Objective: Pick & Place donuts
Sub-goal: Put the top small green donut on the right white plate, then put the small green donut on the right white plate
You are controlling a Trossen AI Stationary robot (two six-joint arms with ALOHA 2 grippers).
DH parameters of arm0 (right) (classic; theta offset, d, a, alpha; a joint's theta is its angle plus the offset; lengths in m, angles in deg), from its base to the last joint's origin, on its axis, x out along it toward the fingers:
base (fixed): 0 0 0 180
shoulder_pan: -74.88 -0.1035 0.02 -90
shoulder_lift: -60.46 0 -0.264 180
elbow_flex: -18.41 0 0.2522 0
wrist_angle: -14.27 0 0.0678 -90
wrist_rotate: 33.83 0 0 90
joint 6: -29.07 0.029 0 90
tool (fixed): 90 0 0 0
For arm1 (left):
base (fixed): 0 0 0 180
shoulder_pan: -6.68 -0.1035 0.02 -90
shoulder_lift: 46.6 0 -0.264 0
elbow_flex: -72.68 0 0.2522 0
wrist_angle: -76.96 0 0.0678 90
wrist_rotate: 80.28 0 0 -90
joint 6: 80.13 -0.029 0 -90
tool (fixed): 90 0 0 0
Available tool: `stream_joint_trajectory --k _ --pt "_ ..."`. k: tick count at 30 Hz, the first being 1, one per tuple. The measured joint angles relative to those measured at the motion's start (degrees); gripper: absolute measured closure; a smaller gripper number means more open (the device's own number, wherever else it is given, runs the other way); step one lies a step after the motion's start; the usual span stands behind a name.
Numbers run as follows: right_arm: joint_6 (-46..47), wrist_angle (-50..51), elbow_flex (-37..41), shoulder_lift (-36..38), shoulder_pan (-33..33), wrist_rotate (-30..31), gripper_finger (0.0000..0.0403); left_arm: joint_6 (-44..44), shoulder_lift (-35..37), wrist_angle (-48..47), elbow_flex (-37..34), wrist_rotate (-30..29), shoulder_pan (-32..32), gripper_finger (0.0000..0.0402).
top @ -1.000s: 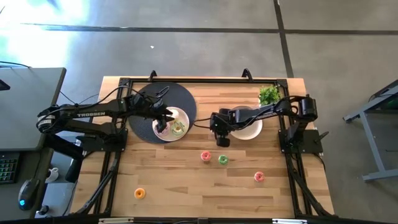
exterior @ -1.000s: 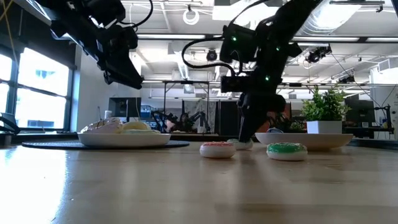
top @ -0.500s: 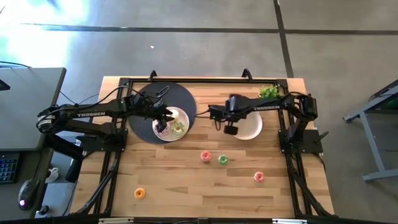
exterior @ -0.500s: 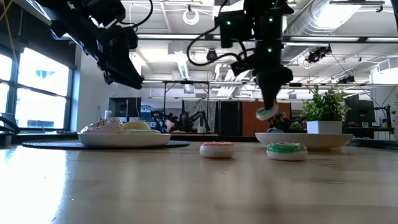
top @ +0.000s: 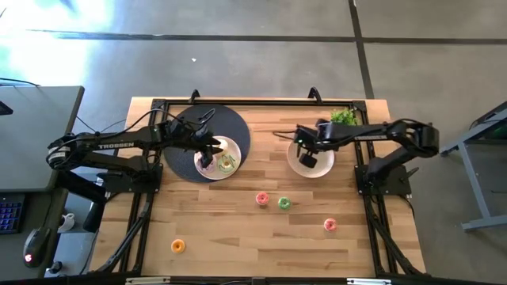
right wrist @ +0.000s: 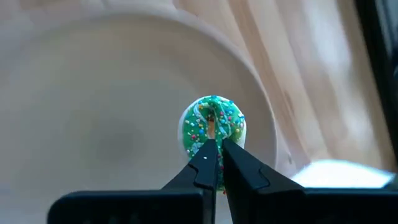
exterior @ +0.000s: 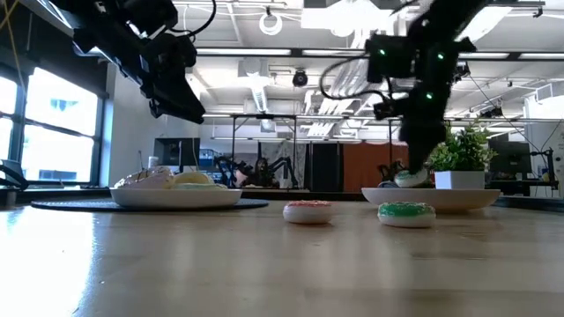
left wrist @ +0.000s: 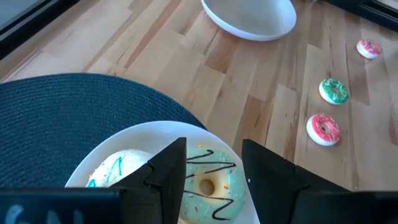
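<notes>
Four cameras: one overhead, one at worktop level, one on each wrist.

The high one looks straight down on the whole worktop; the low one looks level across it into the room. Both show the beige plate; the right wrist camera hangs close above it, and the left sees it farther off.

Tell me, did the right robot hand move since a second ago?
Yes. The right gripper went from the bare table near the pink donut over to the white plate, carrying a green sprinkled donut.
</notes>
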Motion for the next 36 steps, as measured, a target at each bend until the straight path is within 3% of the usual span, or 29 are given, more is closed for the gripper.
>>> stream_joint_trajectory --k 9,17,21,24,27,36 --pt "-3.1 -9.8 11.0 4.3 2.9 -1.3 0.0341 0.0 0.0 -0.1 0.0 0.0 0.0 0.0247" --pt "-5.0 -11.3 9.4 5.4 2.9 -4.0 0.0281 1.7 0.0 -0.1 0.0 0.5 0.0 0.0247" --pt "-5.0 -11.7 6.4 5.4 1.6 -7.2 0.0264 0.7 0.0 -0.1 0.0 5.4 0.0 0.0247" --pt "-5.0 -13.2 4.3 5.4 -0.3 -11.2 0.0261 -0.1 0.0 -0.1 0.0 7.9 0.0 0.0247" --pt "-3.8 -19.2 4.2 5.4 -3.5 -17.6 0.0261 -0.2 0.0 -0.1 0.0 6.4 0.0 0.0247" --pt "-3.0 -32.9 5.7 2.6 -19.4 -29.6 0.0261 -0.3 0.0 -0.1 0.0 3.0 0.0 0.0247"
